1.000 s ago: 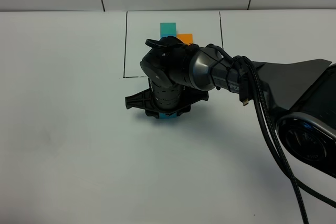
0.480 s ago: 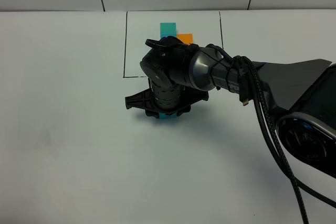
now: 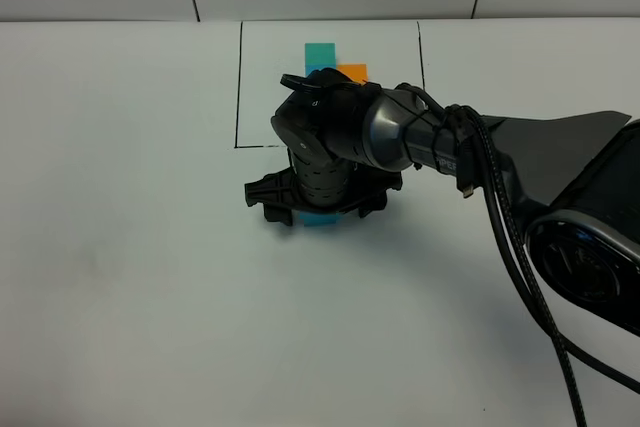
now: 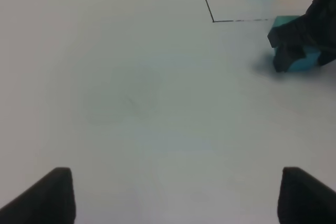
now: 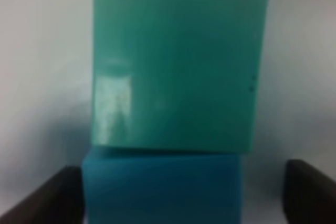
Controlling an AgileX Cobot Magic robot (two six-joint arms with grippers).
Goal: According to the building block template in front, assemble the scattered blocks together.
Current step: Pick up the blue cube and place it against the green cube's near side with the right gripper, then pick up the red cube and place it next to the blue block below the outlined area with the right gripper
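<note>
Straddling the blue cube (image 5: 163,187), jaws spread wide, the right gripper (image 5: 178,196) stands beside the template (image 3: 321,52); a dragging jaw could part that cube from the abutting teal-green cube (image 5: 176,64); left gripper (image 4: 176,198) wide, empty.

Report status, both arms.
Left gripper open, empty. Right gripper open, straddling blue block, teal-green block touching it. Loose orange block not seen.

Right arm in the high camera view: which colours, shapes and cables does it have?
The right arm is a glossy dark grey rounded shell with a ribbed black wrist section. Thick black cables run along it. The right gripper is matte black with a broad bracket. A small white marking on the housing is too small to read.
</note>
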